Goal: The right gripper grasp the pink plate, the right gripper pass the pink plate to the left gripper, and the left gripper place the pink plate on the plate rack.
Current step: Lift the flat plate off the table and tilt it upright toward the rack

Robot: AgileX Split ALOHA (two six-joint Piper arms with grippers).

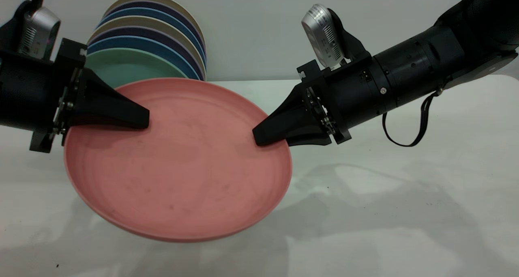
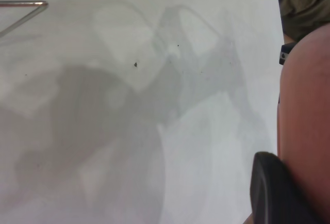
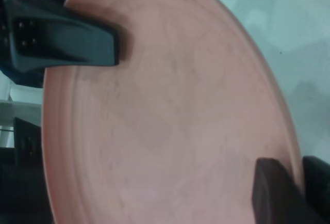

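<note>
Tilting toward the camera, the pink plate (image 1: pixel 178 167) hangs between left gripper (image 1: pixel 140 119) and right gripper (image 1: pixel 263 137).

Left gripper (image 1: pixel 142 121) reaches in level from the left, its 2 jaws clamped on the pink plate (image 1: pixel 178 159). Right gripper (image 1: pixel 261 138) slopes down from the upper right, jaws pinching the opposite rim.
</note>
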